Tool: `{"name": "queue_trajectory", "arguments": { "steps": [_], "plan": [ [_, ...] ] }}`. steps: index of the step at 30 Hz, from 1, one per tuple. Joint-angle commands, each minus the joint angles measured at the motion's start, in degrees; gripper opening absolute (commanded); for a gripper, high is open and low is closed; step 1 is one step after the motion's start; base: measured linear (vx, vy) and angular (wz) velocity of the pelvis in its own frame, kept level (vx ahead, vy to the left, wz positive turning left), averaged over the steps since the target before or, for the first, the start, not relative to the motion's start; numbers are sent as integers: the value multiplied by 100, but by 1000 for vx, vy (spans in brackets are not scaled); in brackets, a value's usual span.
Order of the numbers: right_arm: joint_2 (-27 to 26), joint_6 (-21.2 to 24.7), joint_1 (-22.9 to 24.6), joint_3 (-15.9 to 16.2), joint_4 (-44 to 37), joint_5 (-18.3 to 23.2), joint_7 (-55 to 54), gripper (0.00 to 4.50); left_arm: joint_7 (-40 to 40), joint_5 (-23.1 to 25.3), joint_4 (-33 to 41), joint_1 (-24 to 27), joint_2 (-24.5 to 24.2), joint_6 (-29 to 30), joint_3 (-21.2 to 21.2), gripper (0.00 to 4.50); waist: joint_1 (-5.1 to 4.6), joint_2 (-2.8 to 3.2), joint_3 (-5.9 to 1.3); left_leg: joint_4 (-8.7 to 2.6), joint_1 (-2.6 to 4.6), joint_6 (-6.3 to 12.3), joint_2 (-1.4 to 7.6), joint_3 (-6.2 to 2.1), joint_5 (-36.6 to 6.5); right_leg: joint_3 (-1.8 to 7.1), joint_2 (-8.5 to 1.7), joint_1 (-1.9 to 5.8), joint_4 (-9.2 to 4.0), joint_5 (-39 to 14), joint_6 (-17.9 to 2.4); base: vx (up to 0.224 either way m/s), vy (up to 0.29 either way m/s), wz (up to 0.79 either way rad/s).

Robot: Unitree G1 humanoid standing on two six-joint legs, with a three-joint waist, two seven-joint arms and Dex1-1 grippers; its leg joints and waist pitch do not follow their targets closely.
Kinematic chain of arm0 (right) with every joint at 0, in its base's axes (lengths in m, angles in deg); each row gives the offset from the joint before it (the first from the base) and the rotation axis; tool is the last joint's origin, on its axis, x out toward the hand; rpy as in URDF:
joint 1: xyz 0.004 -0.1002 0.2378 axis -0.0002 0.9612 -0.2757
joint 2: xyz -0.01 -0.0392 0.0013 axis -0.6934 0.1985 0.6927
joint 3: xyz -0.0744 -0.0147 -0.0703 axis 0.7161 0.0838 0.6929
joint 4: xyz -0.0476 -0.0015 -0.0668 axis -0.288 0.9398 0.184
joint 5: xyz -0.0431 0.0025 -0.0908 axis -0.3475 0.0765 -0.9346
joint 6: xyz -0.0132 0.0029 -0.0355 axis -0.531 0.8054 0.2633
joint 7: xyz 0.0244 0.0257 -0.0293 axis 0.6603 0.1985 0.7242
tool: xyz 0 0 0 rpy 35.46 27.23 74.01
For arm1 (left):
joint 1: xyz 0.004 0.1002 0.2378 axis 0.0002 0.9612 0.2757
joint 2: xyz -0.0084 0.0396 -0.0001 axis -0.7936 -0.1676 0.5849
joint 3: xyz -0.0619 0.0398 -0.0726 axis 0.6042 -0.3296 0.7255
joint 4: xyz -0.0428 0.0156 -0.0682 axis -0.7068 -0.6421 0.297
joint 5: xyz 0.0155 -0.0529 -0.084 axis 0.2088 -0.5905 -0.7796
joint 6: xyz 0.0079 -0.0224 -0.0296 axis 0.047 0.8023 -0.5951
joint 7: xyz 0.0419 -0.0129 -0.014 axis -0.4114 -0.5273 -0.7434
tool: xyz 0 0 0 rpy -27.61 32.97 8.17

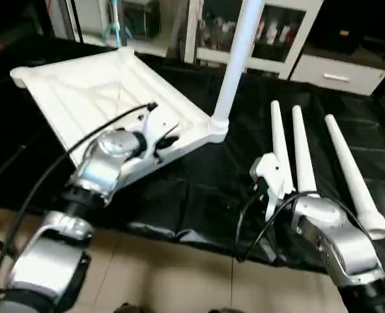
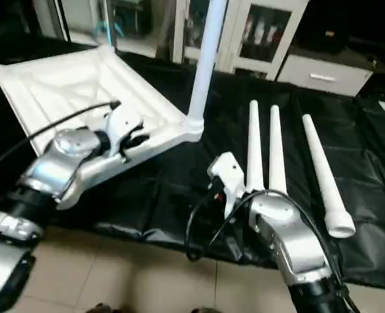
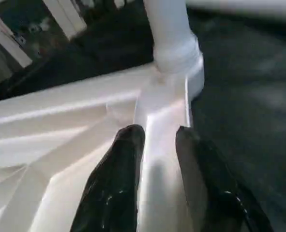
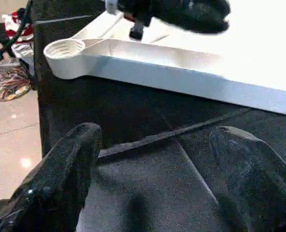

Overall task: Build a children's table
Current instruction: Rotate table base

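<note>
The tabletop (image 1: 107,98) is lying underside-up on the black cloth (image 1: 199,189), with one leg (image 1: 234,65) already standing in its corner socket nearest the centre. Three loose legs (image 1: 303,156) are lying side by side on the cloth, waiting to be fitted. The left gripper (image 3: 157,145) is clasping the top's rim beside the fitted leg. The right gripper (image 4: 152,159) is hanging spread and empty over the cloth.
</note>
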Motion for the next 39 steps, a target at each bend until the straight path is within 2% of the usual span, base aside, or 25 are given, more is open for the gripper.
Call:
{"name": "queue_trajectory", "arguments": {
  "steps": [1,2,4,5,6,7,8,9,12,13,15,16,18,21,24,26,29,32,35,36,37,39],
  "plan": [
    [78,66,47,-81,-133,48,-56,396,313,-360,431,-23,-127,198,277,143,40,75,-456,-373,87,182,33,28,-621,84,-196,383,-252,-52,-1314,0,0,0],
    [82,69,56,-82,-146,54,-58,396,416,-432,523,3,-190,267,317,143,39,76,-451,-377,91,183,36,27,-661,83,-199,383,-250,-87,-1338,0,0,0],
    [103,79,101,-72,-192,69,-40,396,1155,-516,860,215,-780,596,226,143,35,92,-438,-387,113,169,49,26,-797,84,-203,374,-261,-264,-1335,0,0,0],
    [110,80,116,-67,-204,72,-30,396,1425,-498,985,318,-1047,691,172,143,17,96,-427,-410,103,128,53,12,-869,87,-212,384,-260,-466,-1274,0,0,0],
    [123,84,133,-47,-212,78,11,396,1963,-412,1201,563,-1677,819,55,143,-22,77,-407,-432,91,67,50,13,-973,87,-194,379,-277,-693,-1167,0,0,0],
    [126,85,134,-38,-210,80,28,396,2110,-378,1253,638,-1866,845,27,143,-57,124,-401,-441,114,18,54,15,-1070,98,-184,344,-286,-832,-1115,0,0,0],
    [131,87,132,-28,-204,82,42,396,2212,-332,1288,704,-2017,870,14,143,-64,144,-395,-445,135,-16,57,10,-1134,93,-177,323,-290,-886,-1104,0,0,0],
    [142,80,125,-1,-187,74,64,396,2364,-193,1358,865,-2329,891,-8,143,-70,138,-385,-448,170,-43,69,23,-1273,98,-170,289,-307,-985,-1103,0,0,0],
    [149,67,113,31,-171,64,87,396,2475,-32,1416,1050,-2642,846,-36,143,-29,178,-364,-472,208,-142,86,28,-1540,104,-181,245,-329,-1208,-1082,0,0,0],
    [155,76,86,70,-174,76,139,396,2535,5,1521,1200,-2904,1019,1,143,13,146,-362,-476,223,-169,87,35,-1601,102,-184,232,-330,-1278,-1060,0,0,0],
    [167,103,64,109,-195,117,207,396,2554,3,1647,1323,-3146,1253,31,143,19,160,-352,-496,192,-208,80,23,-1650,103,-187,245,-323,-1357,-1008,0,0,0],
    [180,128,61,131,-227,152,255,396,2561,31,1698,1387,-3296,1362,27,143,20,147,-357,-494,206,-222,83,25,-1687,103,-191,237,-325,-1384,-995,0,0,0],
    [260,264,104,199,-407,348,507,396,2578,311,1621,1520,-3672,1432,-85,143,12,139,-354,-499,185,-210,71,12,-1687,105,-184,250,-324,-1407,-930,0,0,0],
    [344,306,143,278,-492,405,665,396,2556,476,1458,1589,-3768,1411,-55,143,9,130,-357,-493,197,-208,77,13,-1674,113,-197,233,-332,-1443,-918,0,0,0],
    [354,283,144,293,-483,378,683,396,2486,535,1344,1630,-3728,1372,-134,143,21,133,-370,-494,178,-235,69,9,-1582,108,-199,244,-312,-1288,-949,0,0,0],
    [335,269,119,282,-452,366,670,396,2411,507,1311,1654,-3590,1361,-240,143,17,141,-381,-490,182,-255,67,8,-1557,107,-198,244,-299,-1183,-984,0,0,0],
    [339,274,103,286,-445,376,666,396,2271,498,1173,1591,-3333,1293,-331,143,32,115,-400,-476,172,-242,62,15,-1457,105,-199,264,-285,-996,-1036,0,0,0],
    [378,287,124,305,-471,369,677,396,2327,754,1156,1516,-3022,1263,-632,143,43,119,-413,-465,167,-220,60,16,-1364,103,-201,283,-278,-859,-1060,0,0,0],
    [384,294,130,293,-478,365,674,396,2321,765,1222,1455,-2908,1303,-673,143,53,97,-401,-465,169,-212,56,19,-1480,110,-206,282,-311,-1102,-1013,0,0,0],
    [386,299,134,257,-480,356,646,396,2284,730,1290,1306,-2675,1339,-730,143,48,102,-395,-470,175,-223,61,16,-1543,113,-206,273,-319,-1214,-994,0,0,0],
    [386,299,134,256,-480,355,645,396,2282,729,1291,1300,-2668,1339,-733,143,75,122,-395,-460,202,-235,66,19,-1616,115,-207,250,-340,-1305,-985,0,0,0],
    [381,293,126,228,-466,341,608,396,2153,713,1201,1101,-2396,1306,-797,143,133,125,-398,-458,210,-244,70,22,-1615,114,-209,245,-338,-1292,-991,0,0,0]
  ]
}}
